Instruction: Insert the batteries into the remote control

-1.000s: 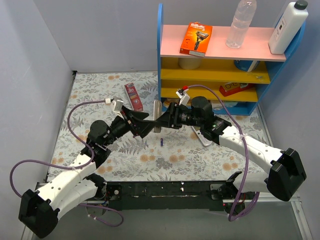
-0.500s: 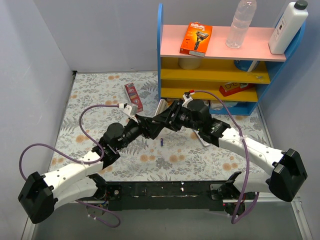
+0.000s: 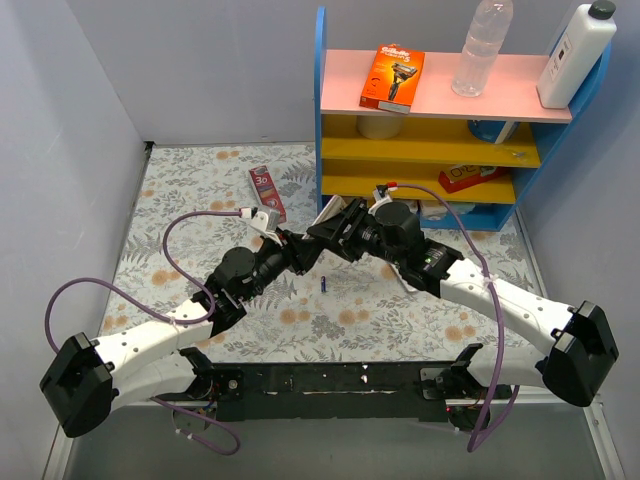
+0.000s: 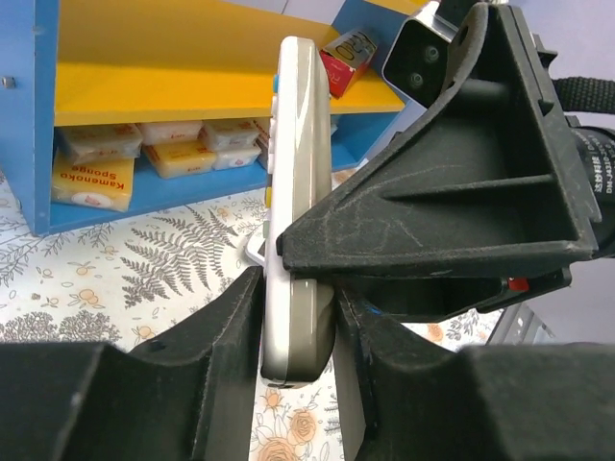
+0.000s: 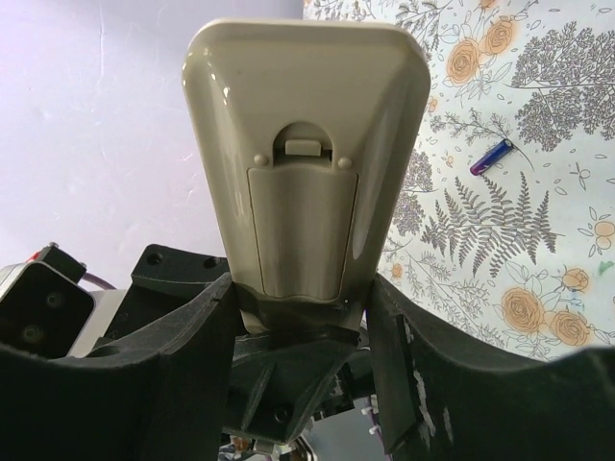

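remote control [image 5: 307, 163]: mid-air, shared by both arms, battery door [image 5: 300, 226] shut
left claw [image 4: 298, 309]: clenched on its end
right claw [image 5: 300, 312]: grasping it too
battery [image 3: 325, 284]: on the surface, pretty much right below both claws, long axis near-to-far, neither arm clearly closer

The top external view is taken from high above and behind the arm bases, tilted down over the whole floral-printed table cloth [image 3: 200, 190], with the blue-framed shelf unit with a pink top and yellow boards [image 3: 321, 110] standing at its far edge. The left wrist view is taken low and very close behind the left gripper [image 4: 298, 298], faced toward that shelf unit. The right wrist view is taken equally close behind the right gripper [image 5: 303, 288], turned away from the shelf unit toward the lilac wall [image 5: 96, 115]. The cream plastic remote control [image 5: 306, 144] and the cloth are shared by all three views, the shelf unit by the top and left wrist views only.
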